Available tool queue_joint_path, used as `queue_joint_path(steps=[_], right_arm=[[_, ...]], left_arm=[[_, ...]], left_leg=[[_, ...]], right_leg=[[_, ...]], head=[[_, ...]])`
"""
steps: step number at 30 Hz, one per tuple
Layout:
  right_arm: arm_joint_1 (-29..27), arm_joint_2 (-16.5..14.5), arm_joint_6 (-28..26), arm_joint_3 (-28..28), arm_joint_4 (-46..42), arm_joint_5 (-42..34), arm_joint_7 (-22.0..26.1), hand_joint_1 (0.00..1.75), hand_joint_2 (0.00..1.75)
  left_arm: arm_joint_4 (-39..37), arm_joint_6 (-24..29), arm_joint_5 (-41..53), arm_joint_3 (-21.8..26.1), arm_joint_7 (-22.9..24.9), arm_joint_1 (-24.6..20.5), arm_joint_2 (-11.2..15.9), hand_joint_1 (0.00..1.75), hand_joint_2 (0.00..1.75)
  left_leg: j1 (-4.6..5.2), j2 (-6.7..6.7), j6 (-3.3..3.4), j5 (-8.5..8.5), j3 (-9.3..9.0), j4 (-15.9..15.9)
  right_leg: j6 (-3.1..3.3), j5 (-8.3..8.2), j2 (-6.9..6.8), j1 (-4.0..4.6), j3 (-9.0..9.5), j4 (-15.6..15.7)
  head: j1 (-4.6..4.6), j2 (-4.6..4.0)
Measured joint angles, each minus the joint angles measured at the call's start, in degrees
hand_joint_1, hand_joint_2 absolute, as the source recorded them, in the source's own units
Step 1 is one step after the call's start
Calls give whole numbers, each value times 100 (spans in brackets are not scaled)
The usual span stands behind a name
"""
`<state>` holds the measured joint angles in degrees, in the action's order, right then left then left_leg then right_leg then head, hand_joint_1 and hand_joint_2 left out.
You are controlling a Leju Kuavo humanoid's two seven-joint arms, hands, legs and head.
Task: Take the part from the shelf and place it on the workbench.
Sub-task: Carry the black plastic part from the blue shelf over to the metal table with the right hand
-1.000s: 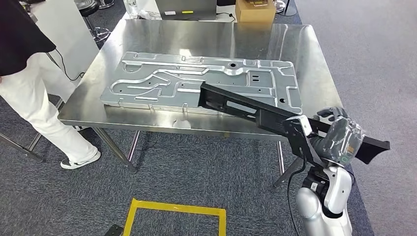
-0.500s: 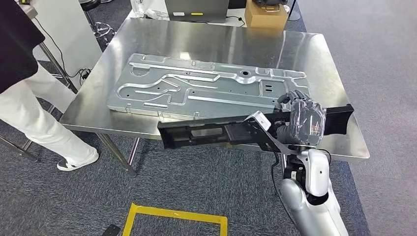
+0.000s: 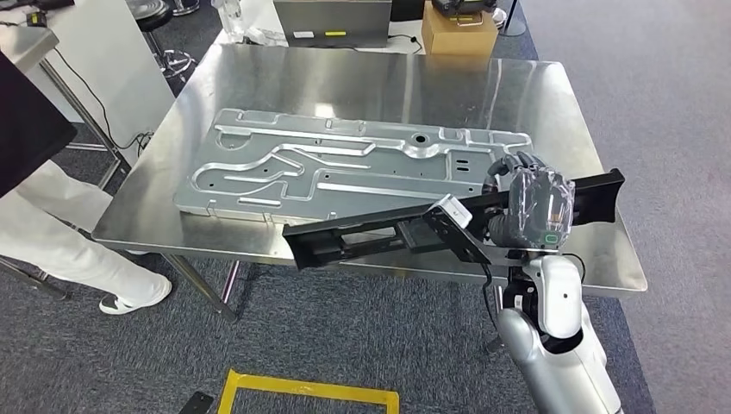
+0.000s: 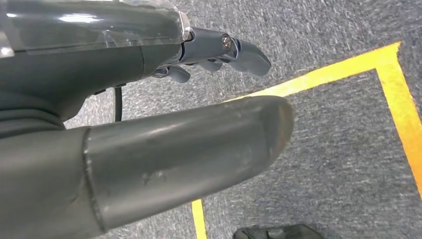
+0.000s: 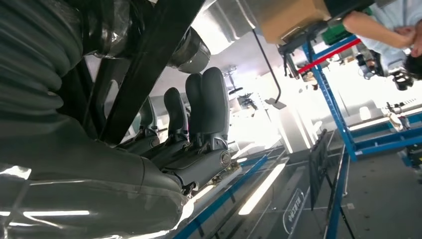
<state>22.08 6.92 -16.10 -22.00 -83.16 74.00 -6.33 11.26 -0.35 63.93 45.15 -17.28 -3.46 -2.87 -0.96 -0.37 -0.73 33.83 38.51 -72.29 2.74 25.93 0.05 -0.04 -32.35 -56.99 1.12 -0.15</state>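
My right hand grips a long black bracket-like part near its right end. The part hangs level over the front edge of the steel workbench, its left end past the edge above the floor. In the right wrist view the fingers wrap around the black part. My left hand hangs over the grey carpet with nothing in it, thumb and fingers apart.
A large stamped metal panel lies across the middle of the workbench. A cardboard box and a grey case stand at its far edge. A person in white trousers stands at the left. Yellow floor tape marks the carpet below.
The camera has shifted as I moved up to the bench. The black part swung from slanting over the panel to level along the front edge, still held by my right hand.
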Motion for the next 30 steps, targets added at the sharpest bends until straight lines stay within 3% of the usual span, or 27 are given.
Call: queue_joint_path(steps=[1, 3, 4, 5, 9, 11, 14, 15, 16, 18, 20, 23, 26, 27, 29, 30], right_arm=[[-7, 13, -19, 7, 0, 9, -15, 129, 175], [-13, 38, -88, 48, -4, 41, -47, 129, 175], [-14, 51, -142, 83, -6, 68, -66, 129, 175], [-20, 62, -207, 128, -14, 99, -87, 129, 175], [-78, 127, -445, 348, -87, 180, -151, 129, 175], [-85, 156, -514, 441, -140, 211, -170, 129, 175], [-146, 185, -677, 558, -191, 308, -184, 129, 175], [-189, 189, -737, 612, -200, 344, -188, 129, 175], [-233, 191, -792, 677, -213, 373, -190, 129, 175], [-292, 191, -908, 817, -255, 410, -194, 129, 175], [-316, 191, -1084, 959, -304, 460, -197, 129, 175], [-340, 189, -1347, 1147, -352, 592, -206, 129, 175], [-384, 174, -1457, 1264, -391, 674, -226, 129, 175], [-396, 163, -1477, 1291, -395, 684, -232, 129, 175], [-427, 142, -1500, 1332, -386, 696, -241, 129, 175], [-457, 133, -1502, 1346, -380, 698, -243, 129, 175]], left_arm=[[0, 0, 0, 18, 0, 9, 1, 0, 0], [0, 0, 5, 52, -4, 21, 3, 0, 0], [-1, 0, 12, 62, -8, 23, 3, 0, 0], [-1, -1, 20, 70, -14, 19, 5, 0, 0], [-2, 3, 45, 104, -27, 48, 6, 0, 0], [-2, 4, 54, 113, -33, 48, 5, 0, 0], [-2, 12, 82, 147, -40, 27, 5, 0, 0], [-2, 16, 93, 169, -40, 29, 5, 0, 0], [-2, 20, 101, 190, -40, 33, 5, 0, 0], [-2, 25, 109, 213, -40, 41, 5, 0, 0], [-2, 28, 122, 218, -39, 35, -6, 0, 0], [-2, 28, 160, 233, -30, 22, -13, 0, 0], [1, 27, 178, 239, -24, 5, -10, 0, 0], [2, 27, 180, 241, -23, 0, -7, 0, 0], [2, 29, 183, 249, -20, 4, 7, 0, 0], [2, 30, 183, 253, -18, 15, 15, 0, 0]], left_leg=[[-24, 2, -28, -131, 46, 68], [-75, 5, -98, -617, -110, 668], [-79, 6, -125, -763, -197, 976], [-72, 5, -106, -834, -259, 1176], [-41, 0, 114, -826, -291, 1267], [-49, 3, 188, -805, -343, 1289], [-38, 2, 262, -731, -418, 1299], [-29, -3, 271, -700, -451, 1299], [-21, -10, 274, -666, -495, 1299], [0, -25, 267, -586, -610, 1303], [21, -34, 238, -512, -702, 1313], [15, -23, 151, -461, -747, 1358], [18, 1, 76, -322, -729, 1208], [16, 4, 57, -205, -600, 946], [12, 5, 22, 33, -169, 223], [12, 6, 5, 59, 22, -36]], right_leg=[[-25, 37, 6, -18, 19, -20], [-104, 136, 13, -59, 69, -84], [-148, 184, 14, -70, 81, -126], [-191, 225, 14, -70, 73, -162], [-309, 325, 9, -61, 50, -220], [-356, 482, 6, -82, -67, -502], [-391, 832, 1, -85, -700, -1558], [-387, 826, 1, -83, -884, -1784], [-370, 707, 1, -78, -975, -1811], [-288, 199, 2, -49, -835, -1249], [-180, -142, -2, 7, -572, -591], [-110, -127, -7, 64, -446, -299], [-91, -110, -10, -6, -275, -112], [-82, -100, -16, -25, -210, -62], [-58, -48, -18, -16, -137, -46], [-57, -14, -15, -15, -107, -51]], head=[[0, 0], [1, 0], [-1, 0], [-3, 0], [-3, 0], [0, 0], [4, 0], [4, 0], [4, 0], [4, 0], [1, 0], [3, 0], [-1, 0], [-2, 0], [-4, 0], [-5, 0]])
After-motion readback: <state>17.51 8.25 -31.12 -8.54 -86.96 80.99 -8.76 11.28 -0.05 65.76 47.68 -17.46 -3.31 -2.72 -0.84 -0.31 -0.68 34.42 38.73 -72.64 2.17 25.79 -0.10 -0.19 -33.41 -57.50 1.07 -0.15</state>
